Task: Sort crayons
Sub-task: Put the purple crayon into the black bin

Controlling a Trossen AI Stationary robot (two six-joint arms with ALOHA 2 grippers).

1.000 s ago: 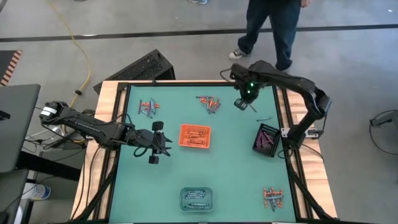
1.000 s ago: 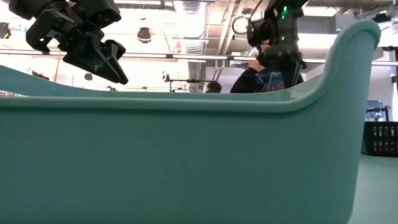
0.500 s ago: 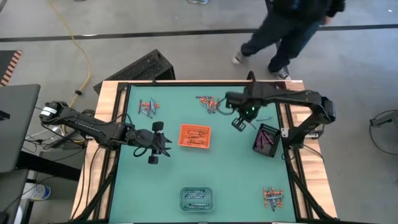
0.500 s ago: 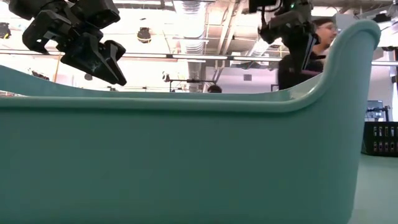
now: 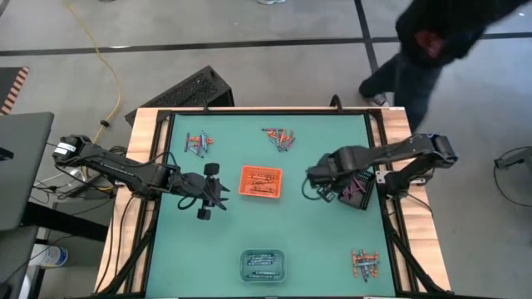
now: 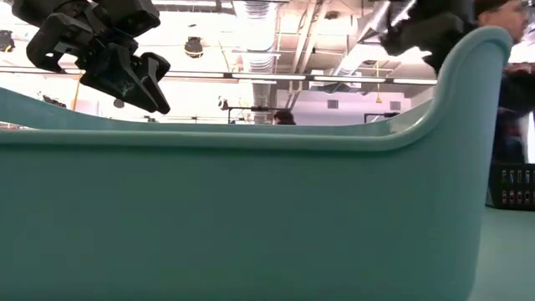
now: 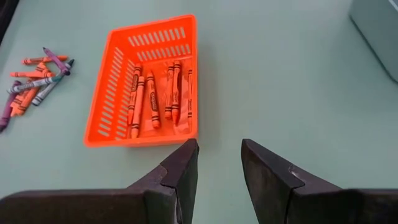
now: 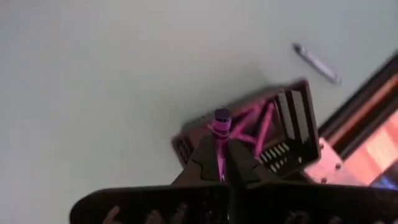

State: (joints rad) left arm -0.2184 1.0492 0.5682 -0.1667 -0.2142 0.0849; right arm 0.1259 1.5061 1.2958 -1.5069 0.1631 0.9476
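My right gripper (image 8: 222, 155) is shut on a purple crayon (image 8: 221, 127) and hangs above the far left corner of the black tray (image 8: 280, 134), which holds purple crayons. In the high view this gripper (image 5: 320, 178) shows just left of the black tray (image 5: 357, 187). My left gripper (image 7: 219, 155) stands open with nothing between its fingers, above the mat a little left of the orange tray (image 7: 146, 87), where several orange crayons lie. Mixed crayon piles lie at the far left (image 5: 198, 143), far middle (image 5: 281, 137) and near right (image 5: 364, 263). My right gripper pinches the purple crayon's shaft (image 8: 220, 146) between its two fingers, coming from above and pointing down. The crayon runs along the fingers, and its free end (image 8: 221, 116) sticks out past the fingertips. It is lifted clear of the mat and the tray.
A teal tray (image 5: 263, 264) with crayons stands at the near middle. One grey crayon (image 8: 317, 62) lies loose on the mat beyond the black tray. A teal tray wall (image 6: 251, 209) fills the low view. A person (image 5: 440, 41) moves past the table's far right corner.
My right gripper has swung from the far edge by the far middle pile toward the near edge, still moving beside the black tray, and has turned only slightly on the way. It has stayed shut. The person behind the table has walked to the right.
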